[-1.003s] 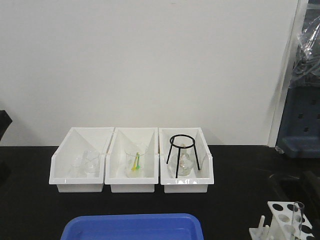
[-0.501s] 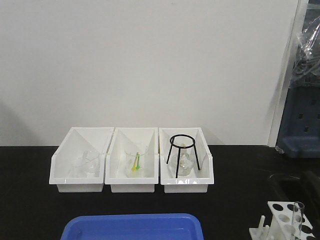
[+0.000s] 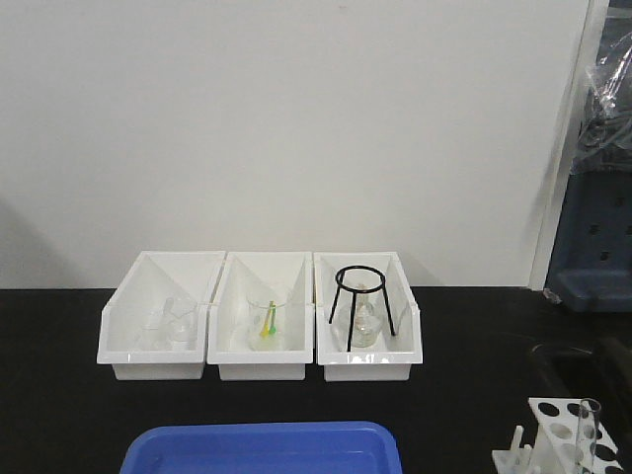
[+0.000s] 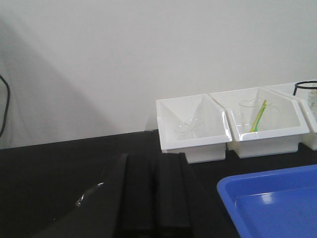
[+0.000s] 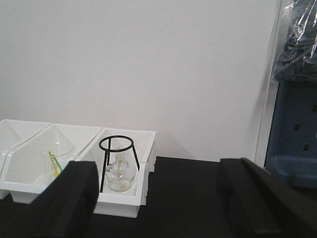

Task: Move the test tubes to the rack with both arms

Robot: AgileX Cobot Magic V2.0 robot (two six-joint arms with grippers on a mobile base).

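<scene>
The white rack [image 3: 555,446] stands at the bottom right corner of the front view, partly cut off by the frame edge. One clear test tube [image 3: 590,423] stands upright in it. Neither arm shows in the front view. In the left wrist view my left gripper [image 4: 154,161] is shut, its two black fingers [image 4: 171,193] pressed side by side over the black table with nothing between them. In the right wrist view my right gripper [image 5: 157,171] is open, its fingers [image 5: 74,198] far apart and empty. The rack does not appear in either wrist view.
Three white bins [image 3: 262,371] line the back of the black table. The left one holds small glassware, the middle a beaker [image 3: 267,316] with yellow-green sticks, the right a flask [image 3: 363,328] under a black tripod [image 3: 363,291]. A blue tray [image 3: 262,449] lies at the front.
A dark shape at the left edge of the front view one second ago has gone out of the frame. Rack, tube, bins and tray have not moved.
</scene>
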